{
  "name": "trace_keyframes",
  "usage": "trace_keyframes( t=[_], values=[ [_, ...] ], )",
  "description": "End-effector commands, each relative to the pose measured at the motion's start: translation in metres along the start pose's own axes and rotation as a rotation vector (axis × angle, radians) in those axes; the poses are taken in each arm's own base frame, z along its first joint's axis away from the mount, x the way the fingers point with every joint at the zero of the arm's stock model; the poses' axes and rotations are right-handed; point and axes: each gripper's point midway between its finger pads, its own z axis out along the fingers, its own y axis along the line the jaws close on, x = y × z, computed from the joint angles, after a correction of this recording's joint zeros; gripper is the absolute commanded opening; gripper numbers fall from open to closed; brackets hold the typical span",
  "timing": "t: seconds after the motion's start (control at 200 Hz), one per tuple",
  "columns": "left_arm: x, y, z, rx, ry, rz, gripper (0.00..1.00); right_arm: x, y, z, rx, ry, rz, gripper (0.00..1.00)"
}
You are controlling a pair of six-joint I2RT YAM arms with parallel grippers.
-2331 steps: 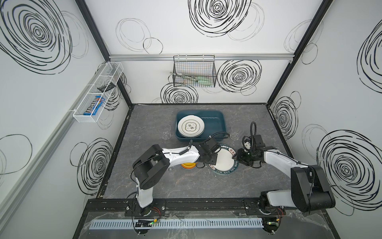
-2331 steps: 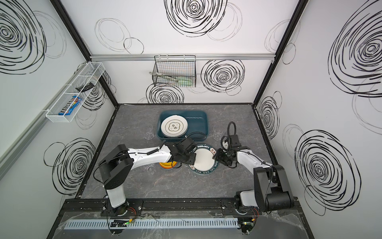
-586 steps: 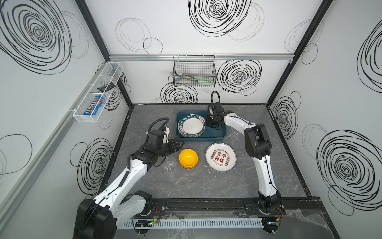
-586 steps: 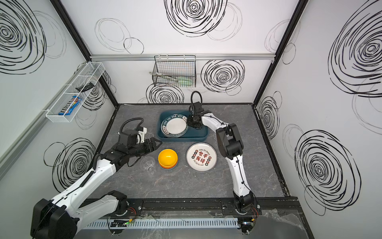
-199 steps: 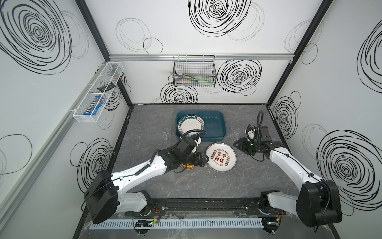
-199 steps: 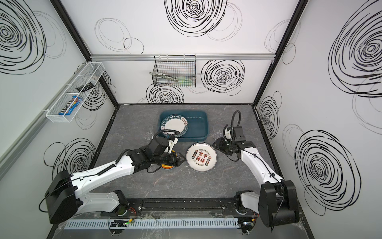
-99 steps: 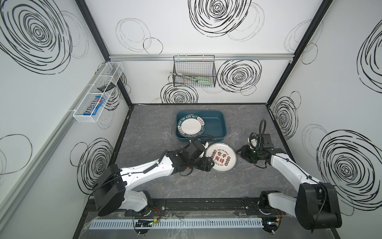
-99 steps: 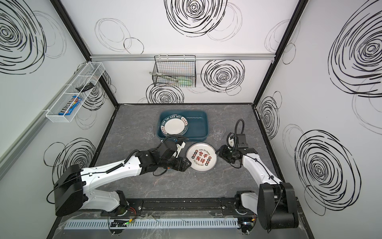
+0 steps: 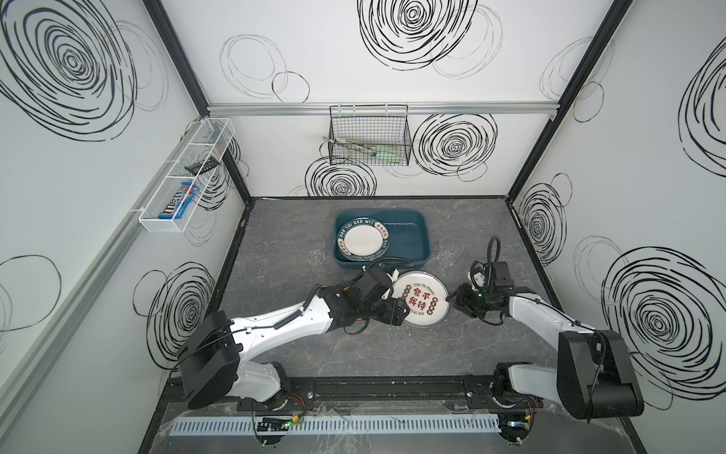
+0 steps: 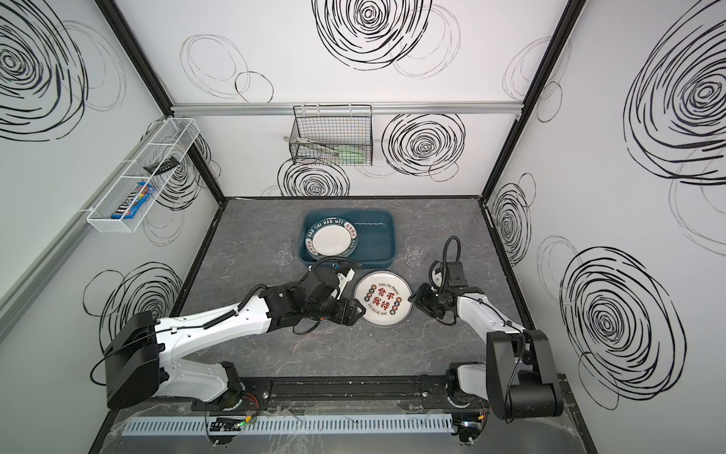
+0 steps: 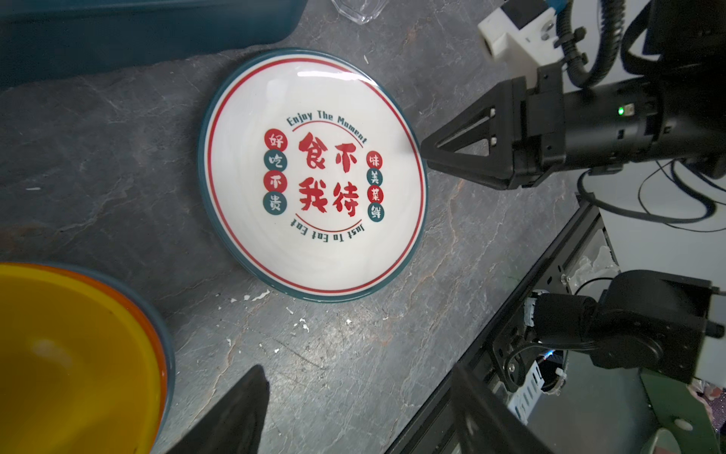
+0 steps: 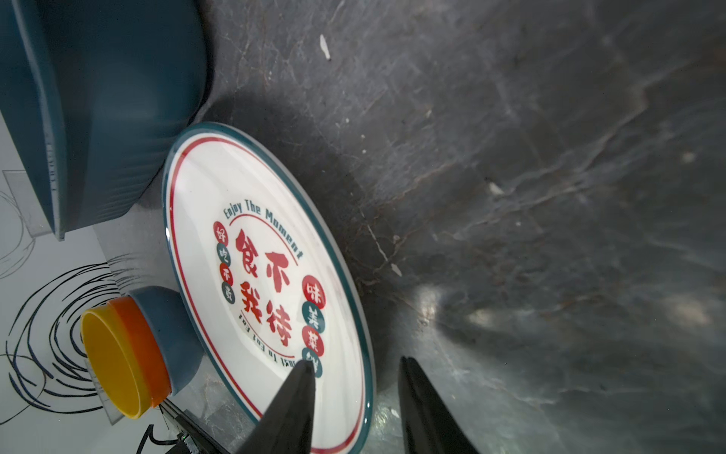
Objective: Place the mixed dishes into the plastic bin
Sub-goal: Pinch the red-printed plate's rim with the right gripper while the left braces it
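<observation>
Just beside the dark teal rectangular plastic bin (image 9: 416, 236), the flat-lying round white character-printed plate (image 9: 420, 298) is straddled at its rim by the unclosed right gripper (image 12: 355, 363), presumably for pinching; the left gripper (image 11: 355, 369) is held open, empty.

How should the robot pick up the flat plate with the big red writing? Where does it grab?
Pinch the upturned rim of the plate on the edge nearest the right gripper, coming in low from that side. The plate lies flat, so only its raised rim gives the jaws something to close on. The stacked bowls and the bin crowd the other edges.
</observation>
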Motion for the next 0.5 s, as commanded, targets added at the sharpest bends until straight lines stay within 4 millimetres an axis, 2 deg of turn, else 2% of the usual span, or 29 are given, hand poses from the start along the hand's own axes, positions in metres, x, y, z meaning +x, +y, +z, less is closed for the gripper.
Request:
trace_keyframes(
  t=[0.0, 0.495],
  values=[
    [-0.013, -0.008, -0.001, 0.018, -0.047, 0.017, 0.77, 0.000, 0.003, 0.005, -0.021, 0.003, -0.001, 0.39],
    [-0.010, -0.005, -0.001, 0.020, -0.046, 0.007, 0.77, 0.006, 0.003, 0.020, -0.010, 0.030, -0.014, 0.35]
  ],
)
